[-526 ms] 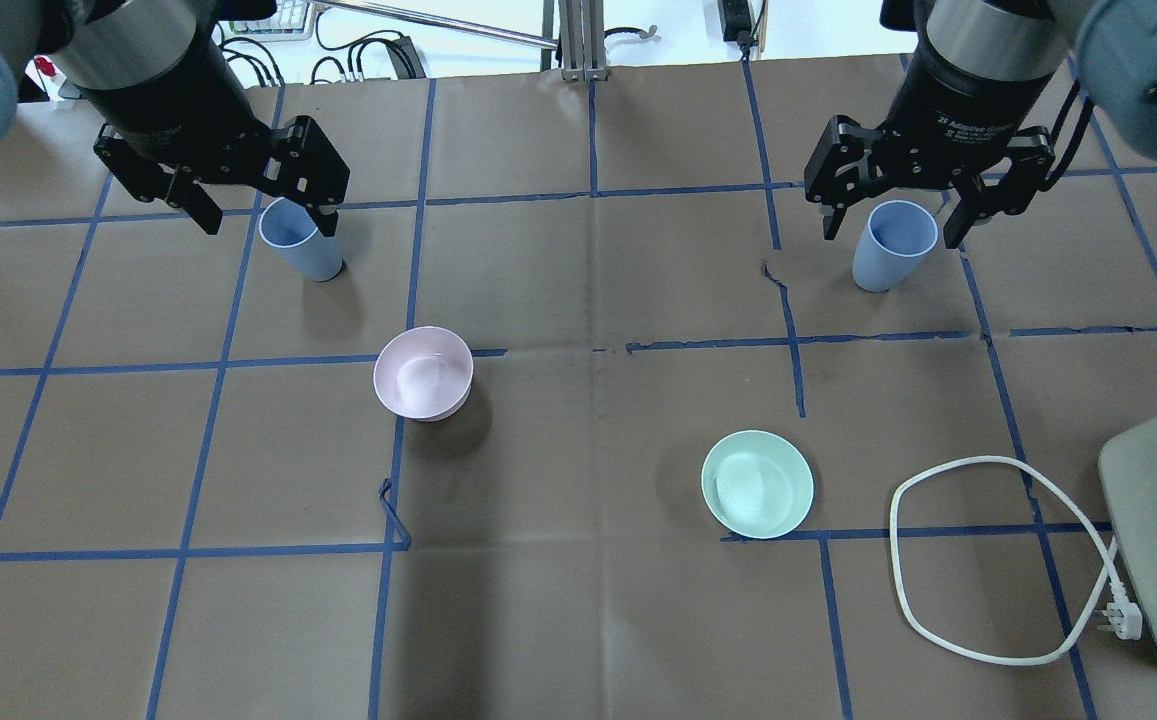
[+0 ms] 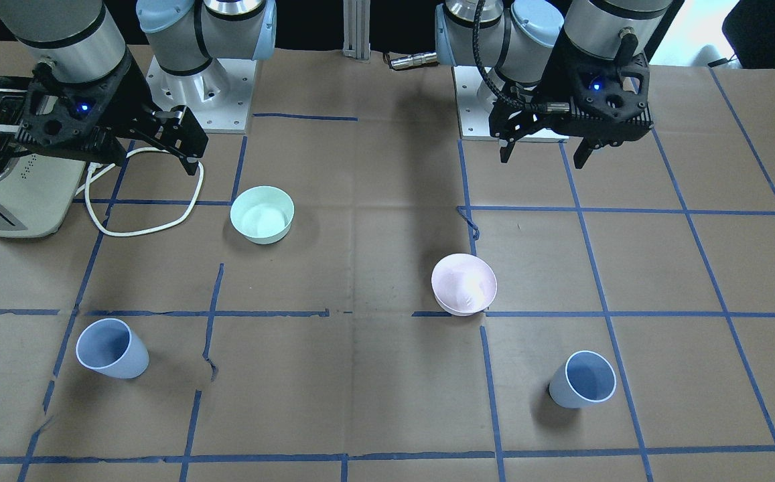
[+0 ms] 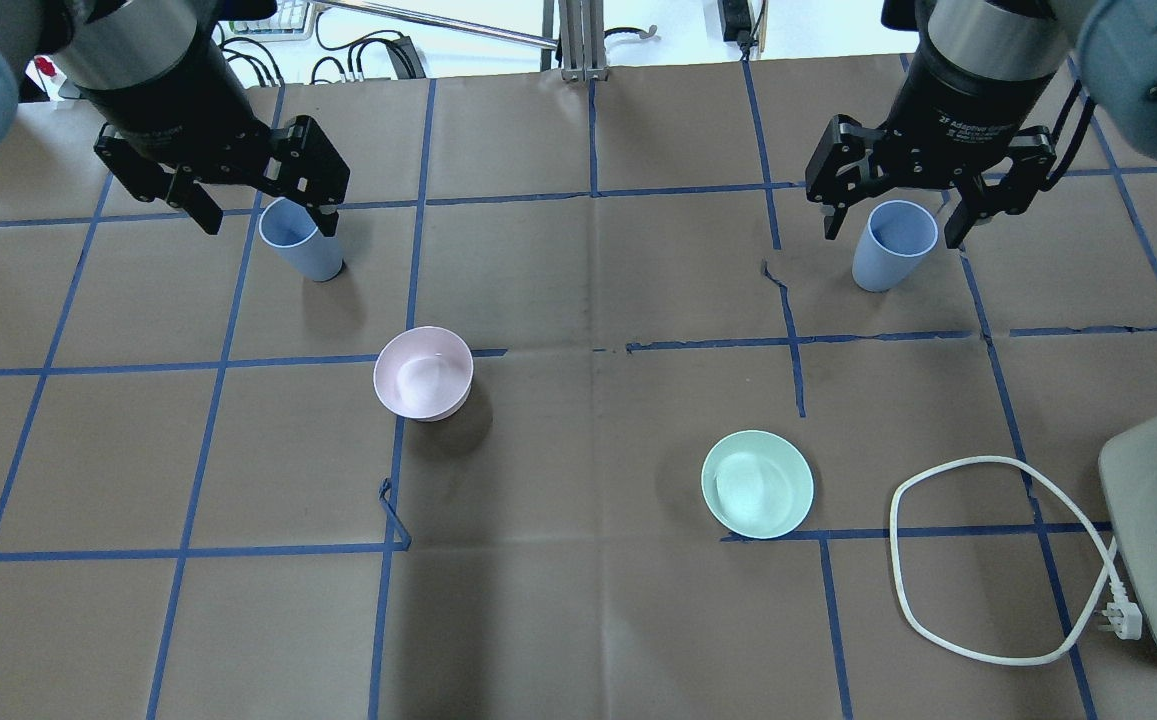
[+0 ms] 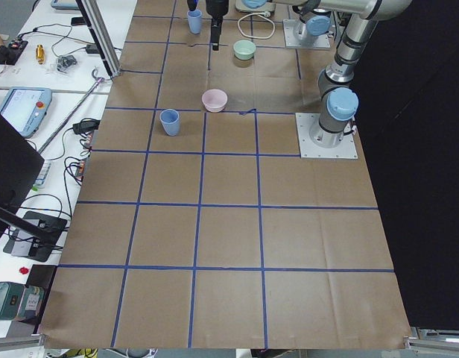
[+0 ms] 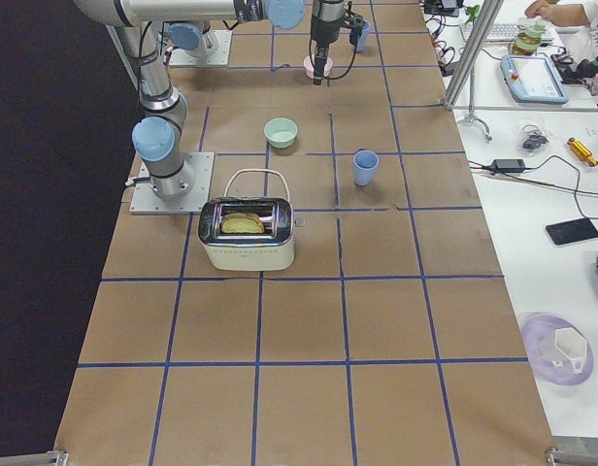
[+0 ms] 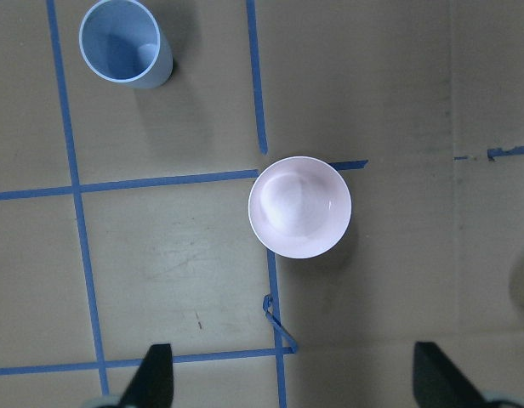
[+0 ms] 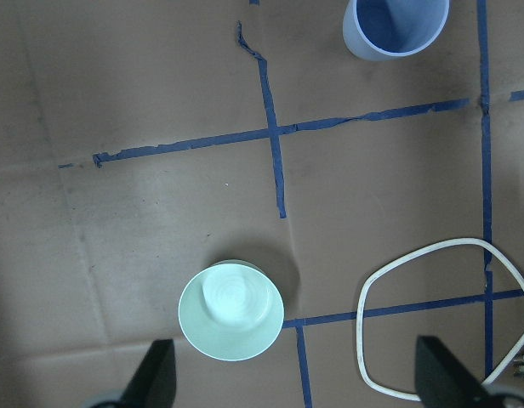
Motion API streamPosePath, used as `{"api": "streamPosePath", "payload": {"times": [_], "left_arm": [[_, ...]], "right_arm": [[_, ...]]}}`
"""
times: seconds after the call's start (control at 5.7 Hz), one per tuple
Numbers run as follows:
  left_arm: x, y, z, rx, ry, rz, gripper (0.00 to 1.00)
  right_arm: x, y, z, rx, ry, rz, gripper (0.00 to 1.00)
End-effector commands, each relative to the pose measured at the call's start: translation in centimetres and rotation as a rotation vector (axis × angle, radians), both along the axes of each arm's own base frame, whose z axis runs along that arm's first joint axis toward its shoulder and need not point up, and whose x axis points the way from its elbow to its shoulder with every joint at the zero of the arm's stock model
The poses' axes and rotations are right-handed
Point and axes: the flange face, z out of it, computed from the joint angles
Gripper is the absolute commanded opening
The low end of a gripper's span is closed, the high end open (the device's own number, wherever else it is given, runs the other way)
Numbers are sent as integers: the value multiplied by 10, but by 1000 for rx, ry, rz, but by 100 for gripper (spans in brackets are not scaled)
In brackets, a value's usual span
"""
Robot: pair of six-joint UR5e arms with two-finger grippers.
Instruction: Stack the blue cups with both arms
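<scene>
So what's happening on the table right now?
Nothing is gripped yet. The left gripper and right gripper both hang open and empty. The left blue cup and right blue cup stand upright, far apart, unstacked. A pink bowl and green bowl sit nearer the robot.

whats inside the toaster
A browned slice of bread sits in the top slot of the toaster. Only its upper part shows; the housing covers the rest.

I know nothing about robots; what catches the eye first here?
The left gripper and right gripper hang open above a brown table gridded with blue tape. Upright on it stand the left blue cup and right blue cup, far apart; a pink bowl and green bowl sit nearer the robot.
</scene>
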Motion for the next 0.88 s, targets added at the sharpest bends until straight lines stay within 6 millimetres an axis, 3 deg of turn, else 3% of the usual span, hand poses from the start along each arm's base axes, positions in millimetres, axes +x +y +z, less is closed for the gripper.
{"api": "streamPosePath", "payload": {"times": [0.0,0.18,0.35,0.53,0.7], "left_arm": [[2,-6,-4,-1,1,-11,99],[5,-18,-7,-51,1,-9,99],[18,-22,-8,-59,-8,14,99],[45,-34,-8,-65,-6,61,99],[70,-62,-29,-72,-3,82,99]], "right_arm": [[2,1,1,0,0,4,100],[-6,-3,1,-7,79,13,100],[-27,-40,-10,-93,120,66,100],[-88,-62,-17,-94,89,28,100],[-140,-98,-35,-105,10,53,100]]}}
